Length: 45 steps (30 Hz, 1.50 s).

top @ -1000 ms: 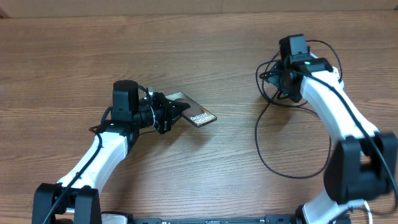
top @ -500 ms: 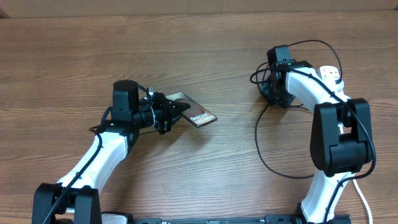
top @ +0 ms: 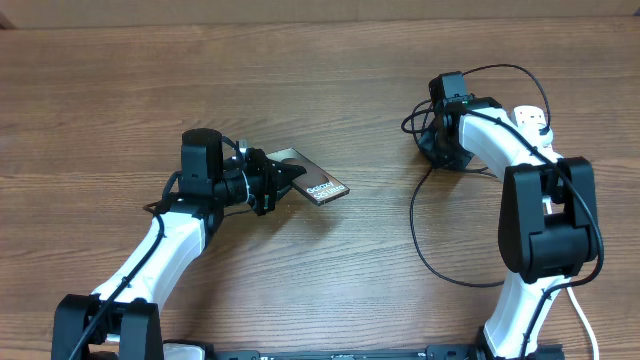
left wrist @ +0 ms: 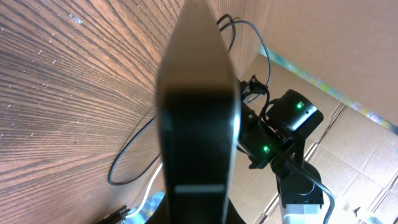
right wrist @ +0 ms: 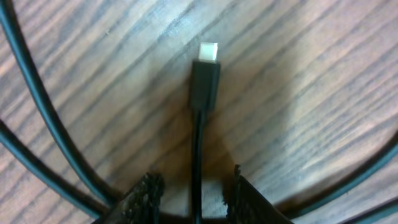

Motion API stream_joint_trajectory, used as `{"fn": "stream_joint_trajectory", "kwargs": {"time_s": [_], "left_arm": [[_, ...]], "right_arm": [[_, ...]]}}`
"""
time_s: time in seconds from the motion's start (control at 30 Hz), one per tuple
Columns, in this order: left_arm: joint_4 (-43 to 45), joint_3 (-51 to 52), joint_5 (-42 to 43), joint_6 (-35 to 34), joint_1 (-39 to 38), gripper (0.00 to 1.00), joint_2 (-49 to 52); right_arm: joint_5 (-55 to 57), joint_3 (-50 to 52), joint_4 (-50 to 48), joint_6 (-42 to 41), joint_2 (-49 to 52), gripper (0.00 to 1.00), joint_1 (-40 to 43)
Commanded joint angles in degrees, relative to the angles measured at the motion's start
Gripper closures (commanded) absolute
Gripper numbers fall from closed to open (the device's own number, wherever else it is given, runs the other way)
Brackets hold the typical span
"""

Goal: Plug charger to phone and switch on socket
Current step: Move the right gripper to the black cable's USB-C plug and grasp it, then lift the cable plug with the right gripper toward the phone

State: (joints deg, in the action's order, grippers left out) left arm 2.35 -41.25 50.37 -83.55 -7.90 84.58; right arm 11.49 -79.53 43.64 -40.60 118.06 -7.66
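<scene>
Wood table [top: 120,80]: brown grain fills the overhead frame.
Phone [top: 318,184]: left of centre in the overhead frame, dark, with its lettered end toward the lower right. Its other end shows past the left claw [top: 268,182]. From the left wrist the phone [left wrist: 199,124] is a blurred edge-on slab down mid-frame.
Left claw: clamped on the phone. Its own fingers cannot be made out from the wrist camera.
Charger [top: 411,215]: black cable looping at the right of the overhead frame and bunched at upper right under the right claw [top: 440,150]. Its plug cannot be picked out.
Connector tip [right wrist: 205,74]: lies on the wood at upper centre of the right wrist view, pale end pointing up-frame.
Right claw [right wrist: 194,193]: jaws narrow, with a finger [right wrist: 146,193] on either side of the cable. Slivers of wood show between, and no pinch shows.
Socket [top: 530,118]: white, at upper right, mostly covered by the right arm. Its switch position is too small to read.
</scene>
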Motion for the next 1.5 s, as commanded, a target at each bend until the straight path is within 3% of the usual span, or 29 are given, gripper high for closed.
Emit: {"fn": "stream_joint_trajectory", "kwargs": {"time_s": [0.0, 0.03, 0.17, 0.27, 0.43, 0.57, 0.73, 0.9, 1.03, 1.13, 1.3, 1.33, 1.4, 1.43, 1.47], "left_arm": [[0.48, -0.37, 2.19, 1.27, -0.39, 0.96, -0.24], [0.48, -0.37, 2.27, 1.29, -0.39, 0.96, -0.24], [0.48, -0.37, 3.52, 1.29, -0.39, 0.96, -0.24], [0.48, -0.37, 3.69, 1.27, -0.39, 0.96, -0.24], [0.50, -0.37, 3.67, 1.29, -0.39, 0.96, -0.24], [0.50, -0.37, 4.79, 2.36, -0.37, 0.96, -0.24], [0.94, -0.37, 5.14, 3.26, -0.33, 0.96, -0.24], [0.92, -0.37, 5.55, 4.26, 0.04, 0.96, -0.24], [0.90, -0.37, 5.62, 7.41, 2.80, 0.96, -0.24], [0.87, -0.37, 6.14, 9.03, 5.86, 0.96, -0.20], [0.79, -0.37, 9.62, 12.66, 8.81, 0.96, -0.20], [0.57, -0.37, 9.62, 13.18, 9.05, 0.96, -0.20], [0.44, -0.37, 9.20, 13.33, 9.09, 0.96, -0.20], [0.46, -0.37, 8.92, 13.33, 9.09, 0.96, -0.20], [0.46, -0.37, 8.70, 13.33, 9.03, 0.96, -0.20]], "right_arm": [[2.01, 0.50, -2.56, 0.24, 2.51, 0.63, -0.02], [2.01, 0.50, -3.13, 0.24, 2.51, 0.64, -0.02], [1.44, 0.50, -2.21, 0.20, 2.51, 0.87, -0.02], [-1.03, 0.50, 0.85, 0.17, 2.51, 0.96, -0.13], [-2.56, -0.72, 4.20, 1.05, 2.25, 0.96, 0.09], [-4.09, -6.95, 9.09, 8.17, 0.07, 0.96, 0.44], [-16.55, -14.75, 13.14, 19.37, -5.07, 0.96, 0.26], [-18.25, -14.69, 21.97, 19.78, -7.89, 0.96, -0.20], [-21.55, -9.09, 26.91, 28.52, -7.80, 0.96, -2.84], [-27.54, -1.53, 22.38, 32.22, -7.78, 0.96, -5.79], [-27.61, 6.01, 15.41, 32.13, -7.78, 0.96, -9.62], [-27.36, 6.25, 14.86, 32.13, -7.78, 0.92, -10.16], [-25.29, 6.21, 13.51, 32.11, -7.80, 0.34, -11.19], [-24.17, 6.12, 12.94, 32.11, -7.80, 0.13, -11.54], [-23.39, 6.12, 12.41, 32.09, -7.80, 0.02, -11.80]]}}
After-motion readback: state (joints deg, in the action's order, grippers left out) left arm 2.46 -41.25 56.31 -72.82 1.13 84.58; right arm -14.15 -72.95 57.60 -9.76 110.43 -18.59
